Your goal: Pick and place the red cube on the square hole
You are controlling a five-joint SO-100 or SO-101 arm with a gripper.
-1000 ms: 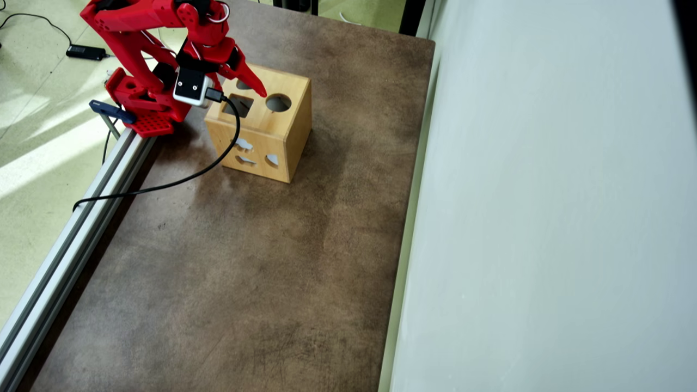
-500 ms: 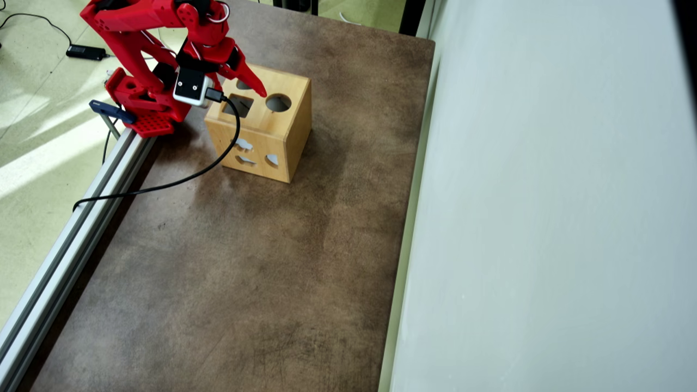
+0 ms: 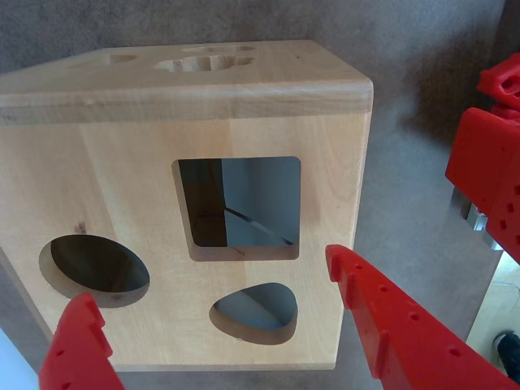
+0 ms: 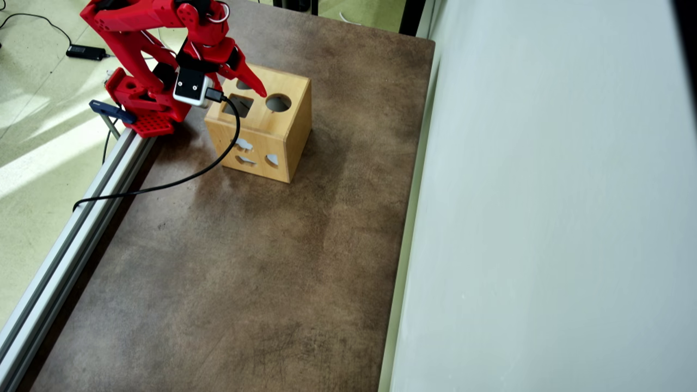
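Two views, and in neither any sign of the red cube: not on the counter (image 4: 245, 272), not between the fingers, not in the part of the box interior visible through the openings. Cannot tell where it is; possibly inside already, possibly out of frame.

Nothing clamped in the end effector (image 3: 207, 276): fingers wide apart and empty, one at 7 o'clock and one at 4 o'clock of the square hole (image 3: 240, 207) in the wrist view. Hovers close over the top face of the wooden box (image 3: 122, 187), near its edge on the arm's side in the overhead view.

Seems to be the release step over the square hole (image 4: 238, 105), or just its end.

To do this step well:
- Keep the fingers spread while lifting, and rise straight up, so as not to hit the box or push it.
- Check the opening before leaving. Round hole (image 3: 96, 266) at 8 o'clock of it and rounded teardrop hole (image 3: 253, 313) at 6 o'clock, both very near, so easy to mistake.
- Mind the black cable (image 4: 218, 158) hanging from the wrist camera; avoid dragging it.
- If no cube inside, search the counter first.
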